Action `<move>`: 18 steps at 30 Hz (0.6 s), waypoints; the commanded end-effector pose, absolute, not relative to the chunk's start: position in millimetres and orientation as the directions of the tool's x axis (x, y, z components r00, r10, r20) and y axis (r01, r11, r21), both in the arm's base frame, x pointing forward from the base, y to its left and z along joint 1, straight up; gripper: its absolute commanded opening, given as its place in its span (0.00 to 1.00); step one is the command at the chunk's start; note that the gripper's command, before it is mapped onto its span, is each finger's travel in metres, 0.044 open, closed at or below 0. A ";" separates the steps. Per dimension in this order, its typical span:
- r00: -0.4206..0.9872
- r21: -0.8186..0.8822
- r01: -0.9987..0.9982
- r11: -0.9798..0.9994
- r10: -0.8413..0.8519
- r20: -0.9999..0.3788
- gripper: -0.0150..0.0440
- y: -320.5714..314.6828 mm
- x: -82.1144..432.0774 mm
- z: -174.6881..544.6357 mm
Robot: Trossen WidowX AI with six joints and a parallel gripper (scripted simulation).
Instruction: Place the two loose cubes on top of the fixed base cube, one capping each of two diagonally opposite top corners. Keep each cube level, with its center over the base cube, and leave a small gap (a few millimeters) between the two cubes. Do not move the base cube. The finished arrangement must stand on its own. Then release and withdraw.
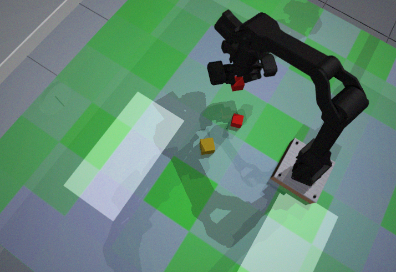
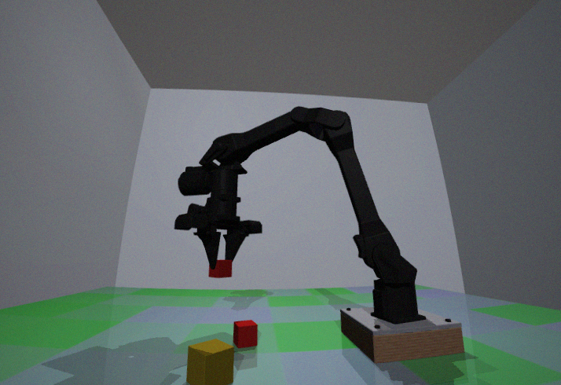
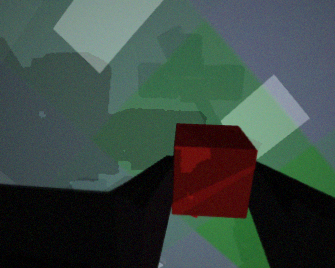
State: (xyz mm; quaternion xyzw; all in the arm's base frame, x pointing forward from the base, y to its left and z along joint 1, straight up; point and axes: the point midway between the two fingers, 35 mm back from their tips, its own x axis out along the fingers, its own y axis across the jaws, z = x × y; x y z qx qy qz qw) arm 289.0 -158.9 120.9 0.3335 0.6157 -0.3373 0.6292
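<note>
My gripper [image 2: 221,265] [image 3: 208,166] points down and is shut on a red cube [image 1: 238,84] [image 2: 221,269] [image 3: 214,182]. It holds that cube level, well above the floor. The second red cube [image 1: 237,120] [image 2: 245,334] lies on the floor, below the held one in the top view. The yellow base cube [image 1: 207,145] [image 2: 210,363] stands on the floor nearer the exterior camera, with nothing on top. Neither the second red cube nor the yellow cube shows in the wrist view. In the top view the fingertips are partly hidden by the arm.
The arm's wooden mounting base [image 1: 288,169] [image 2: 416,347] stands to the right of the cubes. The floor has a green and blue-grey checked pattern, with bright light patches and the arm's shadows. Grey walls [image 2: 290,181] stand around the floor.
</note>
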 end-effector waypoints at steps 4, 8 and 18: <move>0.021 0.014 0.778 0.628 -0.003 -1.000 0.43 -136.3 293.7 118.3; 0.020 0.016 0.746 0.666 0.001 -1.000 0.43 -124.8 295.6 116.2; 0.019 0.016 0.684 0.730 0.005 -1.000 0.43 -101.4 298.8 112.0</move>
